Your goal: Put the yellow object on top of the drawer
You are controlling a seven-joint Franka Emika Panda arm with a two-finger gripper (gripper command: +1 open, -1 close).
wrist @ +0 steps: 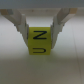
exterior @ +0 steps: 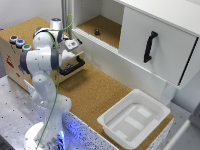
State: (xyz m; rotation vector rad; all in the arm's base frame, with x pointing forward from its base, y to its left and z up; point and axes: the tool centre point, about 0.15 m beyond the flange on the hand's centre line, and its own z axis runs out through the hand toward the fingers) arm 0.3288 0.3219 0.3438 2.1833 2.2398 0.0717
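In the wrist view a yellow cube (wrist: 39, 42) with a dark letter on its face sits between my two white fingers (wrist: 21, 27), which press on its two sides. My gripper (wrist: 39, 36) is shut on it, over a pale grey surface. In the exterior view the drawer (exterior: 25, 29), a light-wood box with a cork-brown top, coloured buttons (exterior: 19, 42) and a black bar handle (exterior: 74, 67), stands at the exterior view's left. My wrist (exterior: 67, 44) hangs over the drawer's near edge. My arm hides the cube and the fingers in that view.
A big white cupboard (exterior: 165, 30) with a black handle (exterior: 149, 46) fills the exterior view's right. A small dark object (exterior: 97, 32) lies on its cork shelf. A white bin (exterior: 134, 119) stands on the cork table (exterior: 95, 90) at the front.
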